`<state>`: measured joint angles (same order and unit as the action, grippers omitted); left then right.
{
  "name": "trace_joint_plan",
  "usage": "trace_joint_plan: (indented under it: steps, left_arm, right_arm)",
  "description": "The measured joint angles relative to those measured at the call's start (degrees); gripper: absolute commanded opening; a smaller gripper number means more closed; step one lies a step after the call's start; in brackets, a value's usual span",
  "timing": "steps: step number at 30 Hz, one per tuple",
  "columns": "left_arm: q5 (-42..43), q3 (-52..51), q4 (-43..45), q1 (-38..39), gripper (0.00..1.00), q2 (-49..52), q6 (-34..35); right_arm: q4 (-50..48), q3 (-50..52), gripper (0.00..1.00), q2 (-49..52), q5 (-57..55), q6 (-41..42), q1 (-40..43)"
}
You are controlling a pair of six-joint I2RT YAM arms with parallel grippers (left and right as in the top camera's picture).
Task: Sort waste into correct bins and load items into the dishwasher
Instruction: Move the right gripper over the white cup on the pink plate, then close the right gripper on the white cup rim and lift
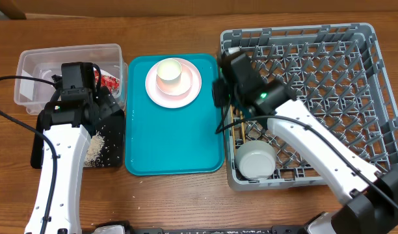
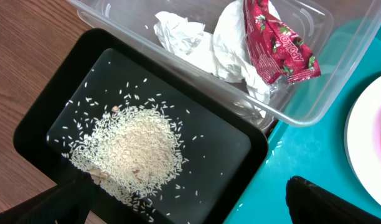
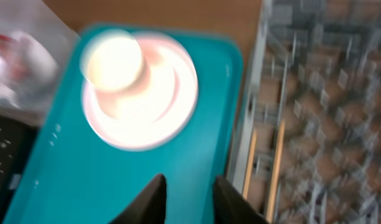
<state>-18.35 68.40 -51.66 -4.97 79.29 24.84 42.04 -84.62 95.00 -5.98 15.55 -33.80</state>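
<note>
1. As the bowl (image 1: 168,73) is seen stacked upright on the plate (image 1: 189,91) on the teal tray (image 1: 160,143), top centre overhead, these are judged the next load for the rack (image 1: 296,29).
2. The right gripper (image 3: 189,182) is held just right of the plate, at the rack's left wall, jaws parted slightly and empty. The bowl lies up and left of them in the wrist view; it is round, so no long axis is offered.
3. The left gripper (image 2: 190,190) is spread wide, empty, over the rice (image 2: 131,152) in the black tray (image 2: 228,134), left overhead; the right arm is judged nearer.
</note>
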Motion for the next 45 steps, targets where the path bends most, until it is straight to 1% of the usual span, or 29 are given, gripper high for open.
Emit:
trace_joint_plan:
  steps: [2,5,9,10,13,16,20,25,31,39,45]
  left_arm:
    - [0.0,0.0,-0.02,0.0,1.0,0.0,0.0]
    - [0.0,0.0,-0.02,0.0,1.0,0.0,0.0]
    - [-0.02,0.0,0.0,0.0,1.0,0.0,0.0]
    - [0.0,0.0,0.0,0.0,1.0,0.0,0.0]
    - [0.0,0.0,-0.09,0.0,1.0,0.0,0.0]
    - [0.0,0.0,0.0,0.0,1.0,0.0,0.0]
    - [0.0,0.0,-0.02,0.0,1.0,0.0,0.0]
    - [0.0,0.0,-0.02,0.0,1.0,0.0,0.0]
    - [0.0,0.0,-0.02,0.0,1.0,0.0,0.0]
    - [0.0,0.0,-0.02,0.0,1.0,0.0,0.0]
    - [0.0,0.0,-0.02,0.0,1.0,0.0,0.0]
  right_arm:
    - [-2.08,-3.21,0.41,-0.02,0.28,-1.79,0.0]
    - [-8.04,-5.31,0.45,-0.13,1.44,-3.78,0.0]
    - [-16.65,-5.44,0.46,0.2,4.11,-6.32,-0.2]
    - [-17.75,-5.44,0.49,0.46,4.5,-6.75,-0.33]
    - [-23.74,-5.75,0.49,3.98,6.19,-10.6,-2.32]
    - [-27.8,-6.19,0.51,10.03,7.08,-15.78,-5.07]
    - [-30.53,-6.05,0.52,19.39,7.74,-24.0,-8.39]
    - [-31.58,-6.05,0.52,24.87,6.88,-30.34,-9.33]
    - [-31.58,-6.05,0.52,26.36,3.76,-33.55,-9.31]
    - [-34.95,-6.05,0.52,26.47,2.73,-36.26,-8.92]
    - [-34.82,-6.05,0.5,28.0,2.56,-37.44,-8.81]
